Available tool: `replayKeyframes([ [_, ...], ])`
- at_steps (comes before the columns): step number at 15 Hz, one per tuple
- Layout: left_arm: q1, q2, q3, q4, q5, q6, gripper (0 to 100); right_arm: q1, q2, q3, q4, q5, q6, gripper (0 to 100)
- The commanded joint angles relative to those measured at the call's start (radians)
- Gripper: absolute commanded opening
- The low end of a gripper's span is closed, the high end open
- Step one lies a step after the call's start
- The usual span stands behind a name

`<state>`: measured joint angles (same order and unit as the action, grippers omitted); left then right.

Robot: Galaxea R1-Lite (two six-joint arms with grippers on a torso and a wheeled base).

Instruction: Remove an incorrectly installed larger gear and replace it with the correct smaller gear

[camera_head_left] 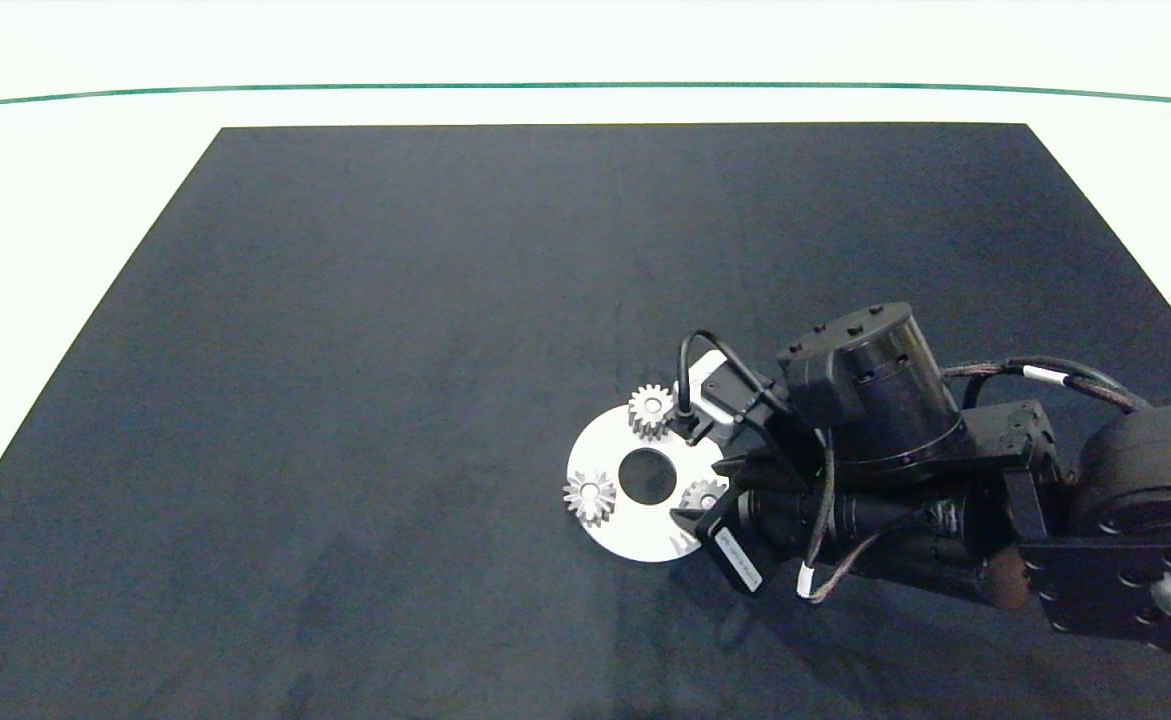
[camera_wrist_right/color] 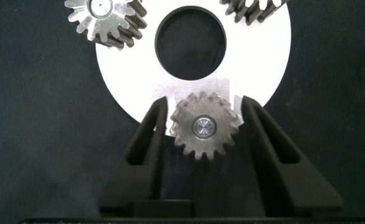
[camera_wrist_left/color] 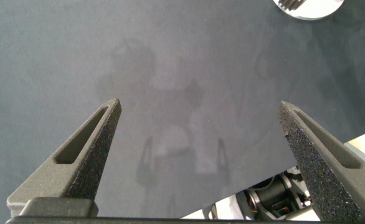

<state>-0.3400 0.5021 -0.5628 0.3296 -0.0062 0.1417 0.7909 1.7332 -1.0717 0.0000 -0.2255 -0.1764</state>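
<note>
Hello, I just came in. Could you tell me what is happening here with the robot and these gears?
The right gripper is down at a white ring-shaped plate on the dark mat. Its open fingers sit on either side of a small gear mounted at the plate's edge, without touching it. Two more gears sit on the plate. The left gripper hangs open over bare mat, holding nothing.

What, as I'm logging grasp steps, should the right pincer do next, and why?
Probably shut the right pincer: its open fingers straddle the blunt-toothed gear at the white disc's rim, a gap on each side, so nothing is gripped. The left pincer hangs open over the mat.
</note>
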Motion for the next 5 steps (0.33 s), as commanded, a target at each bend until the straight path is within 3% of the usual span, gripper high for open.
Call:
replayKeyframes([
  [1, 0.001, 0.001, 0.000, 0.002, 0.000, 0.001, 100, -0.004, -0.015, -0.001, 0.000, -0.001, 0.000, 100],
  [2, 0.001, 0.003, -0.002, 0.002, 0.000, 0.001, 100, -0.007, -0.027, 0.001, 0.002, -0.001, 0.008, 100],
  [5, 0.001, 0.004, -0.002, 0.002, 0.000, 0.002, 100, -0.010, -0.103, 0.010, 0.043, -0.035, 0.071, 100],
])
